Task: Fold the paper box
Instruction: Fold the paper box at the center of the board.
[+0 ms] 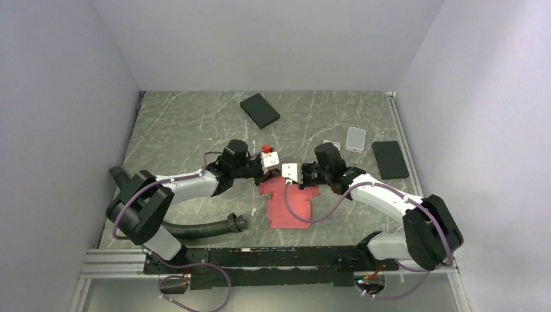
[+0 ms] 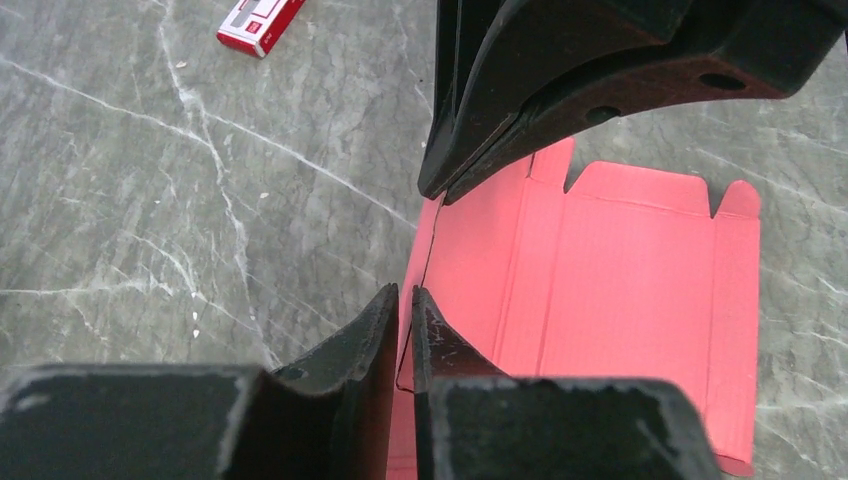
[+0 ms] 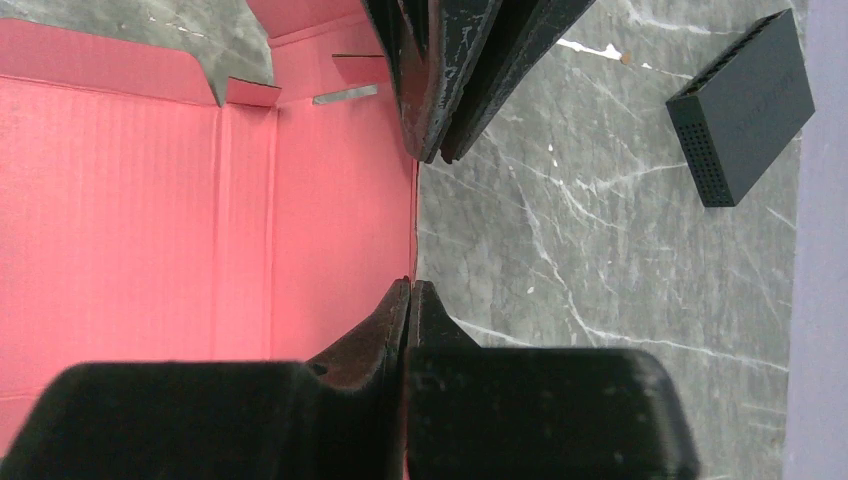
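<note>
Paper box [image 1: 289,207]: flat pinkish-red die-cut sheet with creases and flaps showing, held open above the tabletop [image 1: 188,130] between the two arms.
Handling: likely very light and thin; stiff only across the panels, bending easily at the creases; probably quick to crumple or tear if pinched hard or pulled two ways.
Where to hold: best at a side edge close to a crease, so that a panel lifts without buckling.
Left fingers [image 2: 350,340]: almost together on the sheet's left edge, only a thin slit between them.
Right fingers [image 3: 370,340]: clenched, with the sheet's right edge running straight into them, seemingly pinched.
Around: small red-and-white carton [image 2: 260,22] well apart; black box [image 3: 745,110] apart on the right.
</note>
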You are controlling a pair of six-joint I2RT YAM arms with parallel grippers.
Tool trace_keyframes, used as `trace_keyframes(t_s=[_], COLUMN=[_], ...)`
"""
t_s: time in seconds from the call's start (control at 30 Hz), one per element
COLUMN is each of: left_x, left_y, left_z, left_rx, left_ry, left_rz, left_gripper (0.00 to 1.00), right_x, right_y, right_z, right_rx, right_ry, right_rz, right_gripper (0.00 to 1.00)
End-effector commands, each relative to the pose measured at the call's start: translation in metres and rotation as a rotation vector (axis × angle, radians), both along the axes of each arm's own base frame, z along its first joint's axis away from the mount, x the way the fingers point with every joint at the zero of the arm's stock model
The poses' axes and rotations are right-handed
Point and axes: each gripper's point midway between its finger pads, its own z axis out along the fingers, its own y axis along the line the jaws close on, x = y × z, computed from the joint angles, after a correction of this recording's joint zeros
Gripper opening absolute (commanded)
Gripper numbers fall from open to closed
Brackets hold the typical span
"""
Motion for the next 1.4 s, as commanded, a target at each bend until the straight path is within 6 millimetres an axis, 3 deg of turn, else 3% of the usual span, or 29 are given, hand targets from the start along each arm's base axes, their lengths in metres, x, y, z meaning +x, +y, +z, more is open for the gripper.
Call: trace_keyframes(t_s=[0.0,0.1,0.23,0.57,0.93,1.23,1.37], left_x=[-0.003,-0.004,-0.006,-0.011,-0.017,-0.01,-0.008], left_y=[-0.011,-0.01,-0.007,-0.009,0.0,-0.002,0.001], left_z=[0.003,0.004,0.008,0.003,0.012,0.005,0.001], left_rx=[0.021,0.016,-0.008,-0.017,-0.062,-0.017,0.009], left_ry=[-0.04,-0.045,-0.063,-0.053,-0.077,-0.056,-0.055], left_rz=[-0.044,-0.036,-0.029,-0.052,-0.044,-0.037,-0.026], left_gripper=[0.15,0.26,0.3,0.29,0.32,0.26,0.12], right_x=[0.003,0.005,0.006,0.004,0.004,0.002,0.002], right_y=[0.016,0.016,0.016,0.018,0.017,0.019,0.019], right_z=[0.022,0.022,0.024,0.026,0.026,0.027,0.027], right_rx=[0.054,0.056,0.065,0.087,0.101,0.112,0.114], right_ry=[-0.041,-0.042,-0.04,-0.022,-0.006,0.005,0.009], right_rz=[0.038,0.03,0.02,0.019,0.018,0.027,0.026], right_gripper=[0.0,0.0,0.0,0.0,0.0,0.0,0.0])
